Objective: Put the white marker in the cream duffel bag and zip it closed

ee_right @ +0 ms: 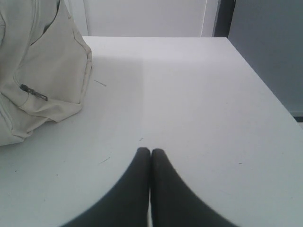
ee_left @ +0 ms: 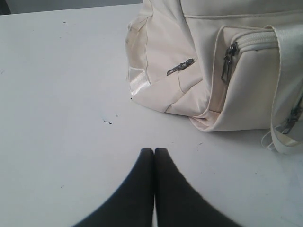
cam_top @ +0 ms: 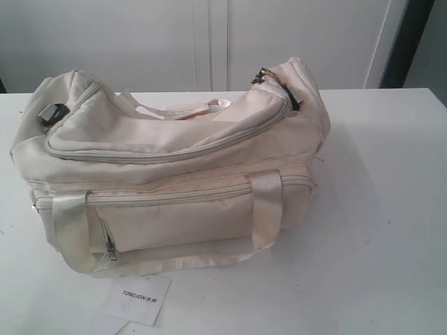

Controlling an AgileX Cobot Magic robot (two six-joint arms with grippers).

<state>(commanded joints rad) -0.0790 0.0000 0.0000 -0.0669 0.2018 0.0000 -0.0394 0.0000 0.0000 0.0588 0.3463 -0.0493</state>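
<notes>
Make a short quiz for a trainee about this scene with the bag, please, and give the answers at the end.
1. True or false: the left gripper and the right gripper are both shut and hold nothing.
2. Choose one: the paper tag printed TONLION lies A) on top of the cream duffel bag; B) on the table in front of the bag; C) inside the front pocket.
3. Short answer: which object of the task appears in no view?

Key: 1 true; 2 B; 3 the white marker.
</notes>
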